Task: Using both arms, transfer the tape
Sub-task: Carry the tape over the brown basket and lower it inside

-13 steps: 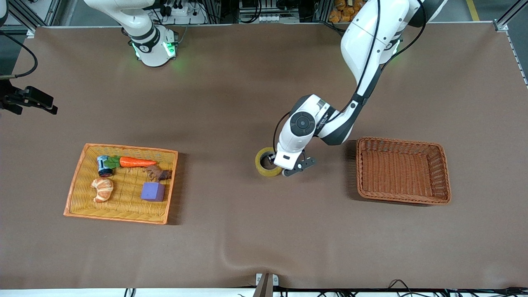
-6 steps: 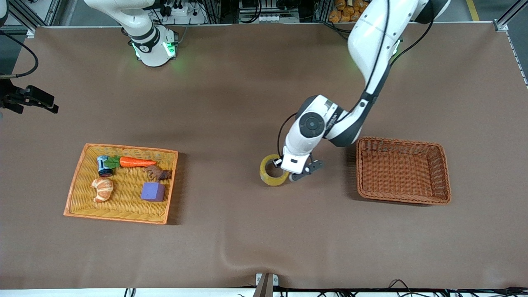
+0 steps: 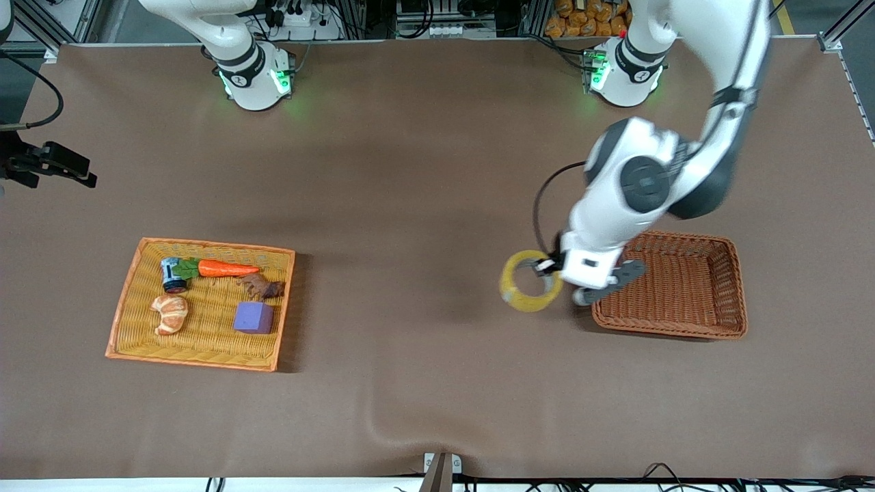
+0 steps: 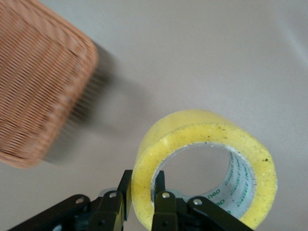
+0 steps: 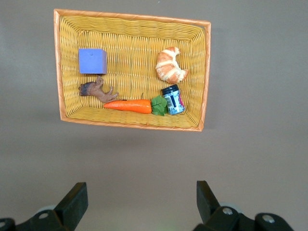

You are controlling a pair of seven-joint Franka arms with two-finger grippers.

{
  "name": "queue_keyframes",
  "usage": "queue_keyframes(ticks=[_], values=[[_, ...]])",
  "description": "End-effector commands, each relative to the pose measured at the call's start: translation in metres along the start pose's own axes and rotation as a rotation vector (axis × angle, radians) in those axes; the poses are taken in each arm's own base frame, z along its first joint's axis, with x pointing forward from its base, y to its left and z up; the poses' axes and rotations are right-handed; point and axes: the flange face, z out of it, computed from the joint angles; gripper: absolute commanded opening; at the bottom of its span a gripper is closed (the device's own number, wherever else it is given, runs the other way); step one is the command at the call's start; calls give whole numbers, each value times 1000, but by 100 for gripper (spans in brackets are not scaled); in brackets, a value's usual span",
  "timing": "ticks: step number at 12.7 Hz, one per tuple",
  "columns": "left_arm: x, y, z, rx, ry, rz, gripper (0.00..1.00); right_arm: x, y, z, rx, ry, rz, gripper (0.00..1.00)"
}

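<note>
The tape [image 3: 530, 281] is a yellow translucent roll. My left gripper [image 3: 555, 268] is shut on its wall, one finger inside the hole and one outside, and holds it up over the table beside the brown wicker basket [image 3: 735, 287]. In the left wrist view the tape [image 4: 202, 139] is held flat, its wall between the fingers of my left gripper [image 4: 142, 185], with the basket [image 4: 38, 82] close by. My right gripper [image 5: 139, 202] is open and empty, high over bare table beside the yellow tray [image 5: 204, 72].
The yellow wicker tray [image 3: 123, 301] at the right arm's end holds a carrot [image 3: 225, 268], a croissant [image 3: 169, 313], a purple cube [image 3: 253, 318], a small jar [image 3: 171, 275] and a brown toy [image 3: 262, 287]. The brown basket holds nothing.
My left gripper has lifted the tape off the table and carried it from the middle toward the brown basket. The right arm has not moved.
</note>
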Motion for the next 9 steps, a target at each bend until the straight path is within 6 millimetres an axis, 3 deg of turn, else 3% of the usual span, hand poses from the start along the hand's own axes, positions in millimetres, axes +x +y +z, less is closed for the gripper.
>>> queue_keyframes(ticks=[1,4,7,9], values=[[23,-47,-29,0,-17,80,0,0,13,-3,-13,6,14,100],[70,-119,-35,39,-75,178,0,3,11,-3,-13,8,11,100],[98,-180,-5,64,-132,146,0,5,9,-4,27,12,17,100],[109,-209,13,68,-158,160,0,5,6,-3,27,12,16,100]])
